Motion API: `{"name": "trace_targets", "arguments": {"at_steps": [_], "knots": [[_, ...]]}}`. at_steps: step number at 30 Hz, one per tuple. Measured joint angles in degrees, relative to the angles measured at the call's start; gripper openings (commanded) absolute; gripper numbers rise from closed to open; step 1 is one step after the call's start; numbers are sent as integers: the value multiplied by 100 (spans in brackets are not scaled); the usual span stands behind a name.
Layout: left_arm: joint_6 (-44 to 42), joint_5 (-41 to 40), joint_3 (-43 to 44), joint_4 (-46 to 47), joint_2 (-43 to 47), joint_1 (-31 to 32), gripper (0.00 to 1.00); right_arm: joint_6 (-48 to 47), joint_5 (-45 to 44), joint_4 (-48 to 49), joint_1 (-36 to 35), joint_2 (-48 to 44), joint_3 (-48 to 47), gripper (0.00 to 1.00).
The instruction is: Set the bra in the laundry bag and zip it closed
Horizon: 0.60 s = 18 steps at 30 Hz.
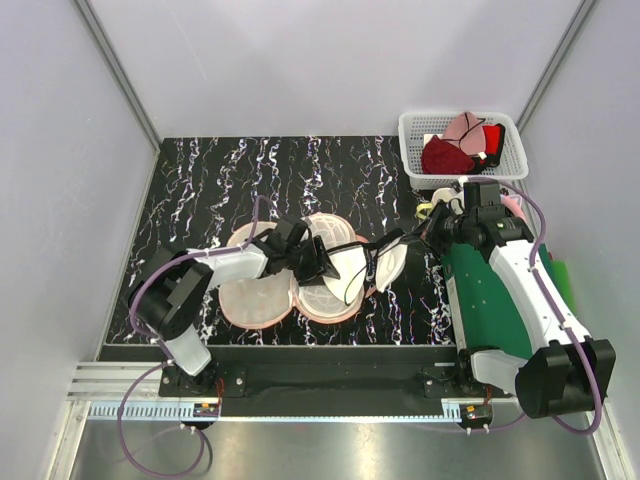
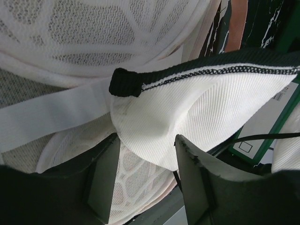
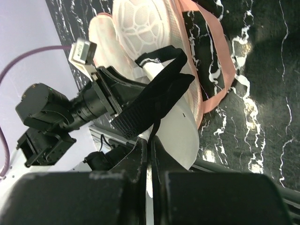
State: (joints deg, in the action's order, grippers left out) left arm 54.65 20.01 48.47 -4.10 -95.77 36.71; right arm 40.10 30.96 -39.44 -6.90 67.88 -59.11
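**The right end effector [image 3: 150, 147] clamps the bra [image 2: 197, 103]; the left end effector [image 2: 146, 140] stands spread under its cup**

The right end effector reaches left from the right side. Its fingers are pressed almost together, with only a thin slit between them, and a black strap of the bra is pinched in that slit. The left end effector reaches in from the near left. Its fingers stand wide apart and grip nothing, and the lower edge of a ribbed white cup dips into the gap between them.

The black surface [image 1: 200, 190] is veined with white. A green board [image 1: 490, 310] lies along its right side under the right arm.

The laundry bag [image 1: 255, 300] lies open near the middle of the surface, toward the near edge. Its pale pink lining faces up, and white net domes show in it.

A white basket [image 1: 412, 150] sits at the far right corner. It holds a dark red garment [image 1: 445, 157] and a pale pink garment [image 1: 462, 127].

The bra hangs between the two end effectors, just over the right lobe of the bag. In the right wrist view its black band [image 3: 154, 93] drapes across the cup.

In the left wrist view a green-edged white label [image 2: 262, 131] to the right of the cup bears a small outlined rectangle. Any wording on it cannot be made out.
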Motion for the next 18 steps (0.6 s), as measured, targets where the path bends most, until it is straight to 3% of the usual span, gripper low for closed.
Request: {"name": "trace_targets", "arguments": {"at_steps": [3, 7, 9, 13, 18], "knots": [[-17, -17, 68, 4, -116, 0, 44, -44, -4, -66, 0, -35, 68, 0], [-55, -70, 70, -22, -140, 0, 19, -72, -4, -109, 0, -109, 107, 0], [-133, -153, 96, -87, -140, 0, 0, -81, -4, -122, 0, -131, 109, 0], [-476, -490, 378, -678, -52, 0, 0, -98, -9, -293, 0, -227, 109, 0], [-1537, -1196, 1515, -2050, 225, 4, 0, -127, 208, -704, -4, -417, 109, 0]]}}
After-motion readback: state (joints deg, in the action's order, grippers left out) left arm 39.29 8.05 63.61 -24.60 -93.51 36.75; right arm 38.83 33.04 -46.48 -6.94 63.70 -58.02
